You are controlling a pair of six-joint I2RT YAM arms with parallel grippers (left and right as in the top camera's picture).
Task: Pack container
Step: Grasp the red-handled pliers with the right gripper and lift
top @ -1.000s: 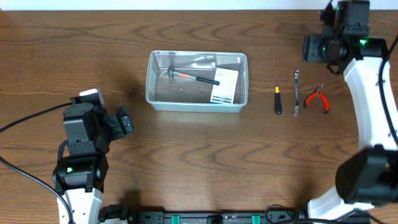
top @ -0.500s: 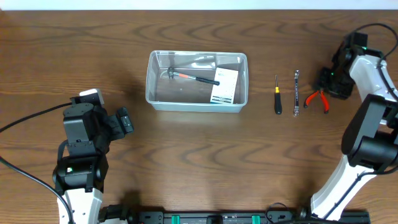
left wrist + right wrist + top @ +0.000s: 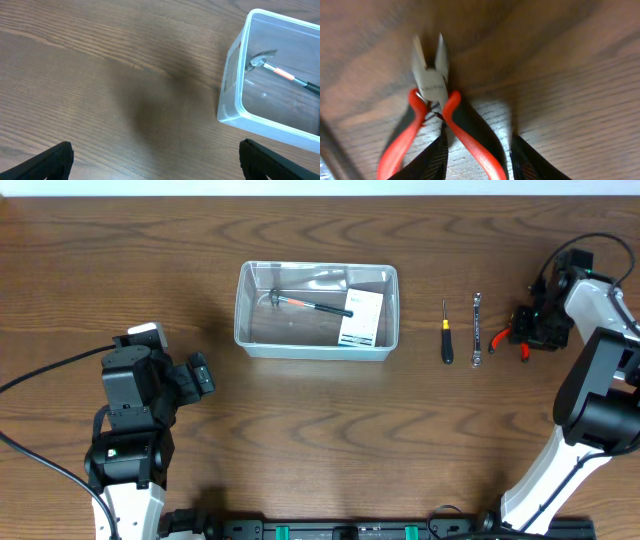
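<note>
Two grippers recorded: left gripper at 8 o'clock of brown wooden table, jaws spread wide; right gripper at 3 o'clock, jaws parted astride one handle of red-handled steel pliers. Clear rectangular plastic container near 12 o'clock, holding orange-handled hammer and white card.

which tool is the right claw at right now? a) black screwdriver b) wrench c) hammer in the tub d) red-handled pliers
D: the right wrist view shows the red-handled pliers just ahead of the right claw, with one handle running between its open fingers.
</note>
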